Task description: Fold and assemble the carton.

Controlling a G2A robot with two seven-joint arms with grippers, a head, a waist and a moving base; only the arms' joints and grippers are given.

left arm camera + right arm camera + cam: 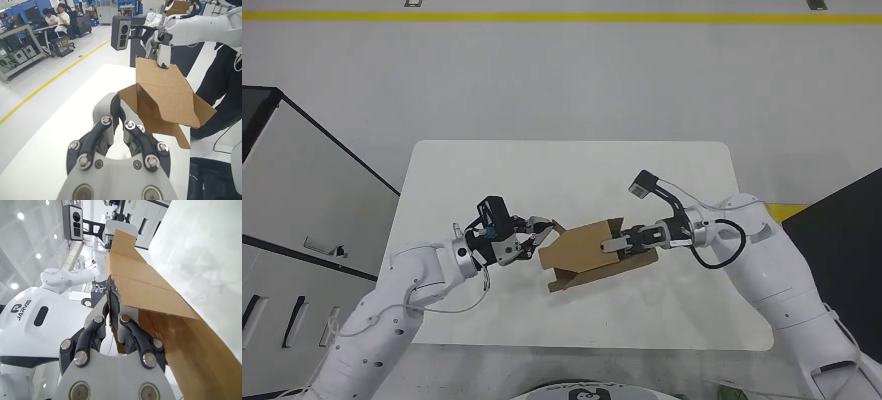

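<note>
Item: brown corrugated cardboard carton (587,252), partly folded with its flaps open, held up above the middle of the white desk (572,170) between both arms. Right gripper (617,243): jaws clamped on a carton flap edge. Left gripper (545,230): jaws drawn together, gripping nothing, just beside the carton's open end.

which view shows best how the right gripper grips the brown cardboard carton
Right wrist view: the right gripper is seen close up, shut on an edge of the brown cardboard carton. Left wrist view shows it from afar at the carton's far edge; top view shows it small.
</note>
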